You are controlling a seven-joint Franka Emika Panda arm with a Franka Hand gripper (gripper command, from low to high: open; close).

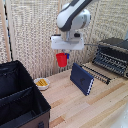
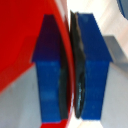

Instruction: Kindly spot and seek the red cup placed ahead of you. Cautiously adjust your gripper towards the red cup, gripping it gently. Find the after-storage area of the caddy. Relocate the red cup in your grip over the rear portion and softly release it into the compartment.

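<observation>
The red cup [image 1: 61,60] hangs in the air under the white gripper [image 1: 65,52], well above the wooden table. In the wrist view the cup's red wall [image 2: 22,40] fills one side, and its rim is pinched between the two dark-blue fingers [image 2: 50,75], which are shut on it. The black caddy [image 1: 15,100] stands at the exterior view's left front, its dividing wall splitting it into a rear and a front section. The cup is to the right of the caddy and higher than it, apart from it.
A small bowl with yellow contents [image 1: 42,83] sits on the table just right of the caddy. A dark-blue flat case [image 1: 82,78] stands propped mid-table. A toaster oven [image 1: 113,56] with a rack in front occupies the exterior view's right.
</observation>
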